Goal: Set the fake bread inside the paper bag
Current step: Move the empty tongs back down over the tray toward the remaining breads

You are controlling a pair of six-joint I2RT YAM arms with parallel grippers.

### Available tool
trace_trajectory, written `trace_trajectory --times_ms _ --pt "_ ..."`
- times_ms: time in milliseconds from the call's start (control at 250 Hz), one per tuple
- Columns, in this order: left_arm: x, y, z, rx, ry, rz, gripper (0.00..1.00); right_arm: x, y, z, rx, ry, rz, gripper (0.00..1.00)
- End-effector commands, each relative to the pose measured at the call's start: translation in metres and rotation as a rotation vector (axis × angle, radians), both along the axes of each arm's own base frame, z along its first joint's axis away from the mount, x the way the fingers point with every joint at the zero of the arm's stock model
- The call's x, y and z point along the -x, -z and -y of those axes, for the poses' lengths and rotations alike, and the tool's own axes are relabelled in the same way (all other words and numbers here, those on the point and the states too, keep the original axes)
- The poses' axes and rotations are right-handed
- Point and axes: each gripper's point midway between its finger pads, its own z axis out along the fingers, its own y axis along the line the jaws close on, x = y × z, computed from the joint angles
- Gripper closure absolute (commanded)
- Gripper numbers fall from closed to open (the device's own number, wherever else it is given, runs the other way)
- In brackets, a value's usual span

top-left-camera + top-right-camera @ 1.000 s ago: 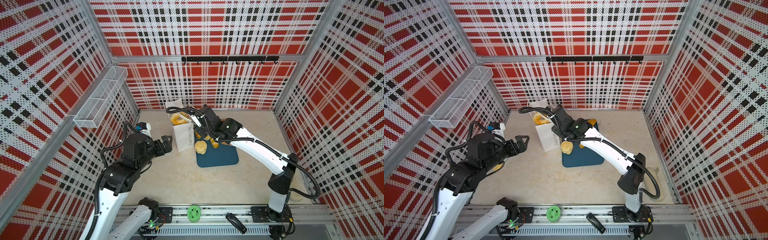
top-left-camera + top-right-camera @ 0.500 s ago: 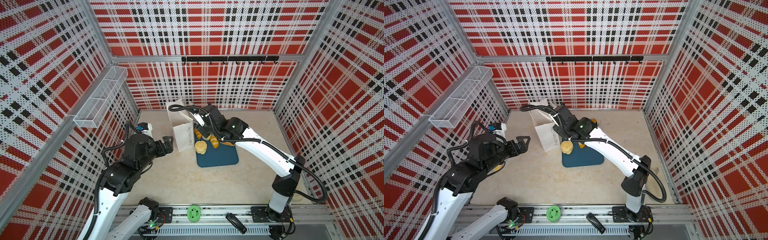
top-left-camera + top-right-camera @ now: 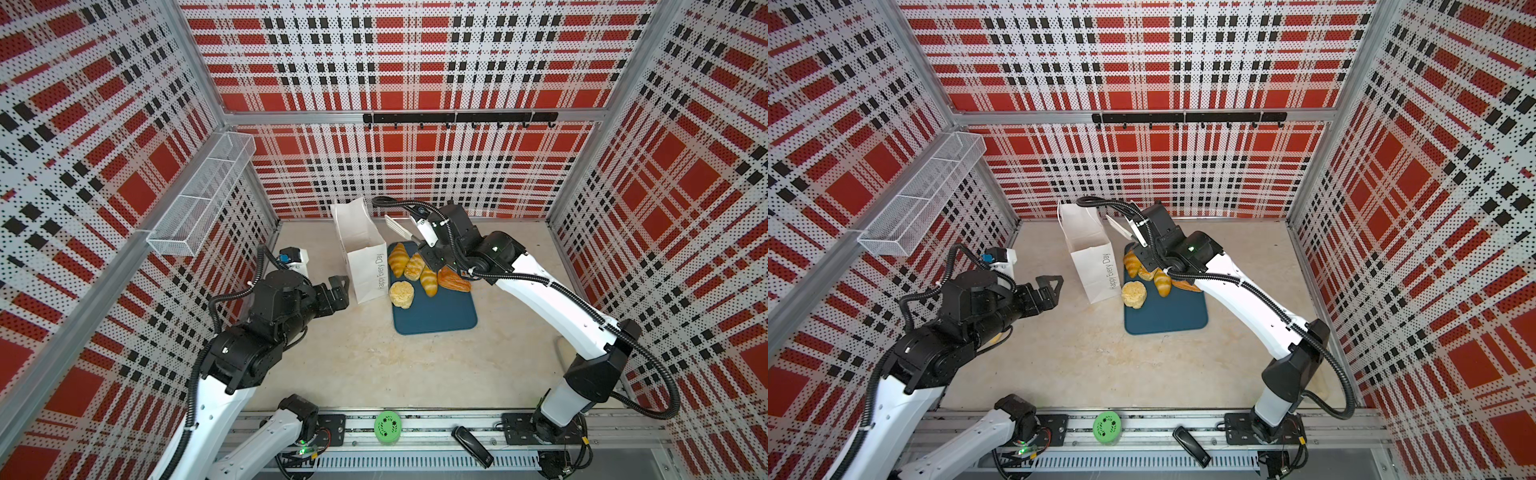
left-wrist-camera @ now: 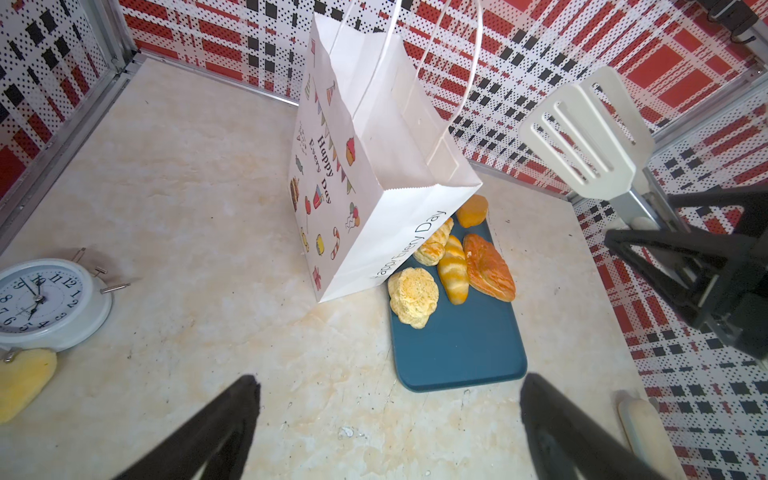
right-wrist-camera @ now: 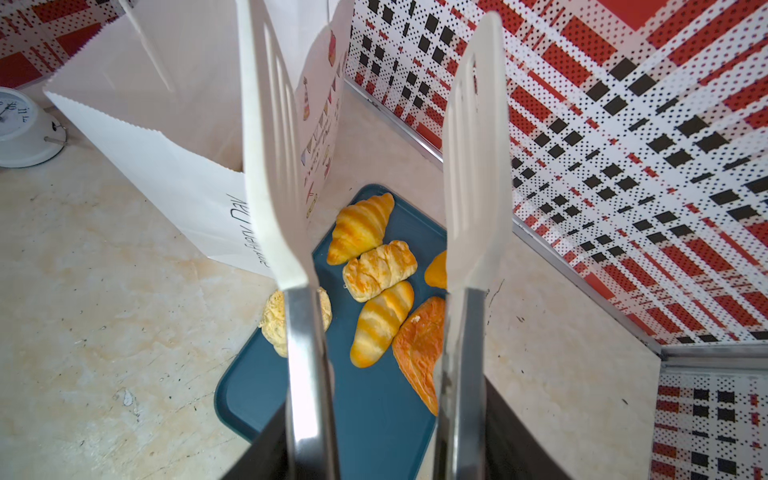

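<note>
Golden-brown fake bread is laid on the blue tray on the surface, just beside the standing paper bag. White tongs are gripped by the right jaws, their blades parted and empty; the left jaws are spread wide with nothing held.

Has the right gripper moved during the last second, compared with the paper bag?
Yes. In a top view the right gripper has shifted rightward: its tongs were over the paper bag and are now clear of it, toward the tray.
</note>
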Motion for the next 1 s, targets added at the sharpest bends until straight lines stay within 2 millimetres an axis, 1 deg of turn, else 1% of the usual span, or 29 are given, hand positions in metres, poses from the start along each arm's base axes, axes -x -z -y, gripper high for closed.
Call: trace_trajectory --times_ms 0,92,180,244,396,580,744,916,932,996 --pt "0.0 0.004 -0.003 -0.023 -0.024 0.002 0.01 0.009 -0.01 0.004 -0.076 -0.007 -0.009 0.44" --pt "0.002 0.006 -0.001 -0.033 -0.024 0.004 0.01 0.013 0.001 0.013 -0.068 0.013 -0.034 0.44" --pt "0.003 0.009 0.0 -0.04 -0.026 0.003 0.01 0.019 0.018 0.021 -0.046 0.029 -0.07 0.44" --pt "0.004 0.013 0.001 -0.043 -0.023 -0.002 0.01 0.024 0.026 0.027 -0.039 0.037 -0.088 0.44" --pt "0.006 0.022 0.006 -0.054 -0.017 -0.016 0.01 0.034 0.046 0.035 -0.023 0.044 -0.135 0.43" --pt "0.009 0.036 0.014 -0.073 -0.003 -0.037 0.01 0.046 0.072 0.04 -0.008 0.036 -0.188 0.41" --pt "0.011 0.052 0.023 -0.088 0.01 -0.065 0.01 0.056 0.099 0.043 0.006 0.037 -0.251 0.41" --pt "0.012 0.068 0.032 -0.092 0.019 -0.09 0.01 0.062 0.127 0.046 0.025 0.043 -0.301 0.39" --pt "0.012 0.069 0.032 -0.091 0.019 -0.093 0.01 0.065 0.13 0.042 0.018 0.028 -0.321 0.39" --pt "0.012 0.075 0.035 -0.09 0.021 -0.103 0.01 0.067 0.14 0.042 0.027 0.026 -0.346 0.39"
